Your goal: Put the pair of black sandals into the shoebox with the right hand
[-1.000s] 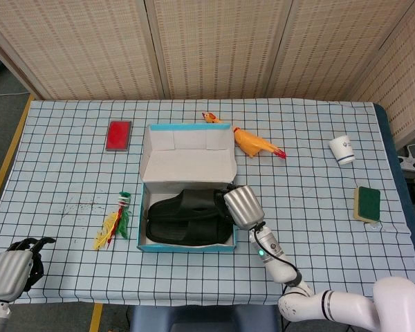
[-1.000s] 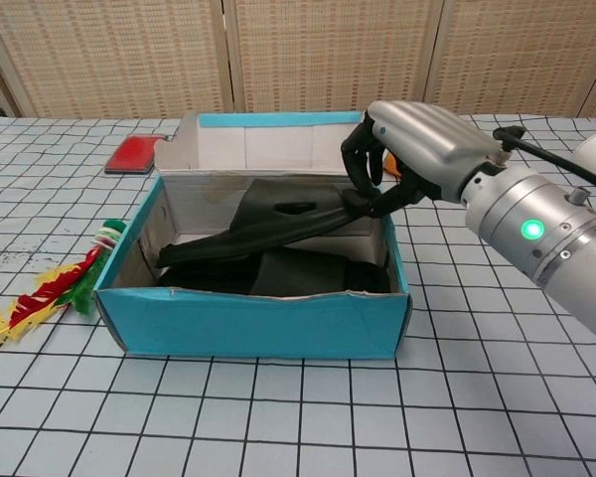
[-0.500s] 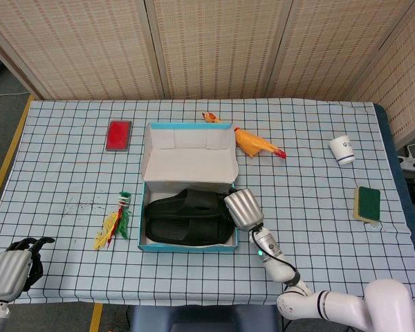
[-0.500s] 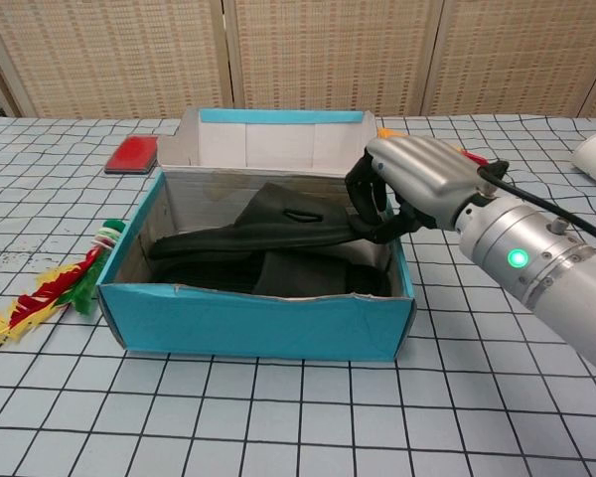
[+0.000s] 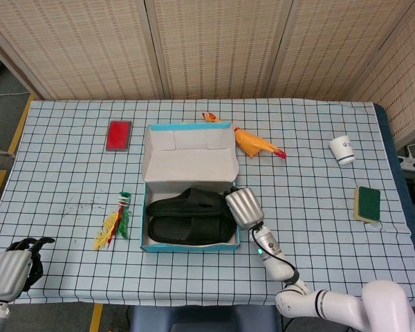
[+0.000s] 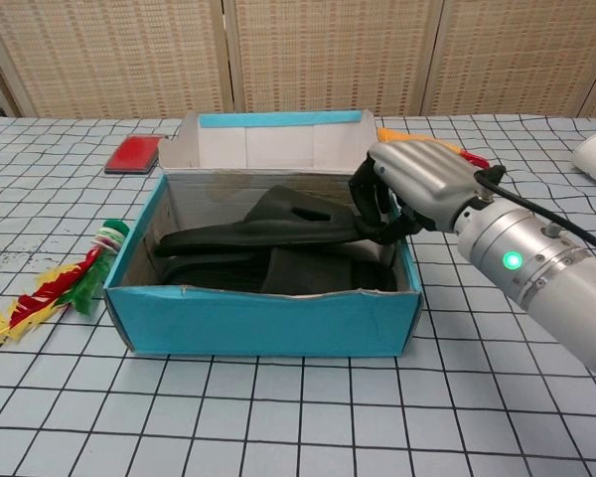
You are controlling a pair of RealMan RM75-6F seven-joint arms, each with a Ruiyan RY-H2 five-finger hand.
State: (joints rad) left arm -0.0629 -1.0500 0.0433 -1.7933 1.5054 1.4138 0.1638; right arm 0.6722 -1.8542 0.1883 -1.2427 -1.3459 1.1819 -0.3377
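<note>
The teal shoebox lies open with its white lid folded back. Two black sandals sit inside: one flat on the bottom, the other resting tilted on top. My right hand hangs over the box's right end and its fingers grip the toe end of the upper sandal. My left hand rests at the table's near left corner with its fingers curled in on nothing; the chest view does not show it.
A red and yellow feather toy lies left of the box. Behind it are a red card and a rubber chicken. At the right are a white cup and a green sponge.
My right hand has sunk and shifted slightly toward the near side, lowering the upper sandal from steeply tilted to nearly level inside the box. The left hand has not moved.
</note>
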